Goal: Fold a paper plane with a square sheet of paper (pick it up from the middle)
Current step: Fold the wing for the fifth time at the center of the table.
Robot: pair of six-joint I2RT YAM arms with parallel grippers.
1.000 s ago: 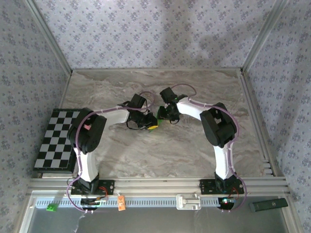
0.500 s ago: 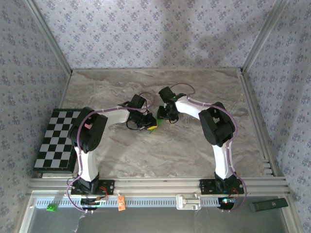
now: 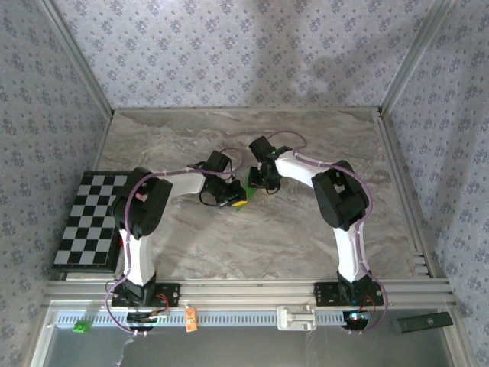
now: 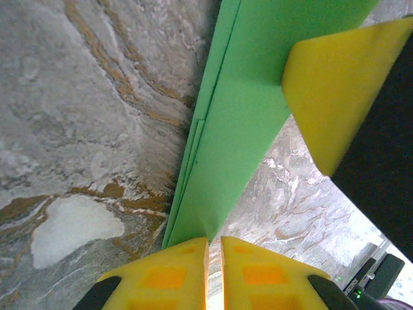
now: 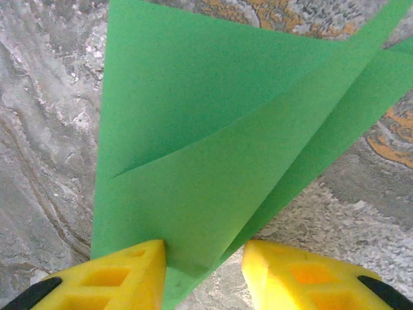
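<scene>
Not yet pinching the green sheet of paper [image 4: 239, 116], which lies under the left finger's tip, the left gripper [image 4: 214, 242] has its yellow fingers pressed almost together, with the desk showing through the thin slit between them; several layers show along the sheet's left side. The right gripper [image 5: 203, 258] stands with its jaws apart. The lower part of the folded sheet lies in the gap, its edge against the left finger [image 5: 129, 271], while the right finger sits clear of it over the marbled desk [image 5: 361, 194]. From this wrist the paper shows as overlapping triangular flaps with sharp creases. From above, both arms reach inward and meet near the middle of the desk, where a small patch of green shows between the two claws. A black-and-white checkered board [image 3: 88, 222] lies at the desk's left edge, well apart from the paper.
</scene>
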